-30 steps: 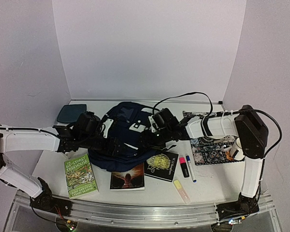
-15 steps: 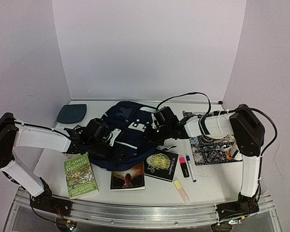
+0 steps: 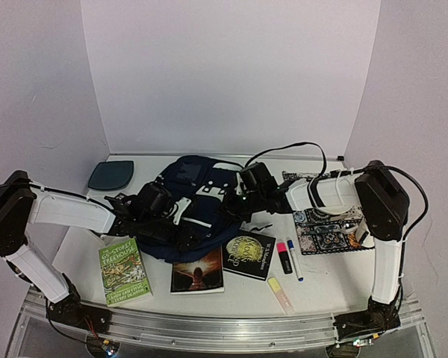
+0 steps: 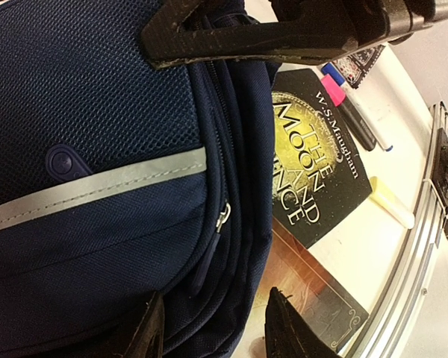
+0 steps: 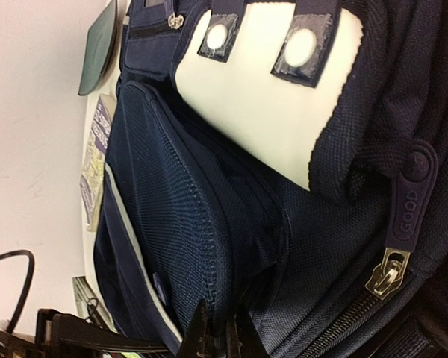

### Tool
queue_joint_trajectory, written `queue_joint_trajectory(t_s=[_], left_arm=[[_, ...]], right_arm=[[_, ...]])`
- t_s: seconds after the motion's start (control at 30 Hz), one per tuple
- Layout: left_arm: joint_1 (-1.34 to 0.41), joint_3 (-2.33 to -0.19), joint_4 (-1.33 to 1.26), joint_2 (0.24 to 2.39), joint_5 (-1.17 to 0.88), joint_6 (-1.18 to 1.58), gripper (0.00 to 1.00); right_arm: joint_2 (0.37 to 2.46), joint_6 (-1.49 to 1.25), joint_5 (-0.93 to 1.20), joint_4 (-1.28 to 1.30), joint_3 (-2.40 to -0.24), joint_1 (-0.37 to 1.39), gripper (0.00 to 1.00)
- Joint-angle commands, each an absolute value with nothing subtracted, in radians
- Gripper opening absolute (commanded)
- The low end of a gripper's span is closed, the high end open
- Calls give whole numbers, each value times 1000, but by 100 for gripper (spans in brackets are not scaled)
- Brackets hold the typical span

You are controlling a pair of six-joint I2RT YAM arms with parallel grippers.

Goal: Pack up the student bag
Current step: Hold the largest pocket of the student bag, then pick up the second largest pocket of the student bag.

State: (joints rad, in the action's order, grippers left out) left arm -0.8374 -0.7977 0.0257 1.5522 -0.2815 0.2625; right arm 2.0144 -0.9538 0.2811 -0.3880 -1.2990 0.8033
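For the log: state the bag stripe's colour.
Light grey stripe on the navy student bag; clearest in left wrist view.

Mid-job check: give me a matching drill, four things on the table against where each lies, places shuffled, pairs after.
Things:
1. bag
2. pad
3. green book
4. yellow highlighter

Places:
A. near left
B. near side, right of centre
C. far left corner
D. centre

Pairs: 1-D, 2-C, 3-A, 4-B
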Motion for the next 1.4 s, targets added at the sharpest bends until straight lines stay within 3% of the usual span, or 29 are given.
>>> queue_joint_trajectory(t_s=[0.0, 0.4, 0.73, 0.97, 1.37], left_arm=[[-843, -822, -32, 1563, -244, 248, 47], [-861, -805, -101, 1582, -220, 284, 37], [-863, -785, -111, 1594, -16, 341, 25], [-869, -788, -118, 1609, -30, 332, 10], [-899, -741, -114, 1588, -35, 323, 27]], right_arm=[[1957, -1009, 362, -551, -1308, 819, 0], [1910, -1095, 323, -635, -1275, 820, 0], [1916, -1118, 337, -663, -1269, 822, 0], [1913, -1118, 333, -664, -1259, 822, 0], [1920, -1115, 330, -664, -1267, 821, 0]])
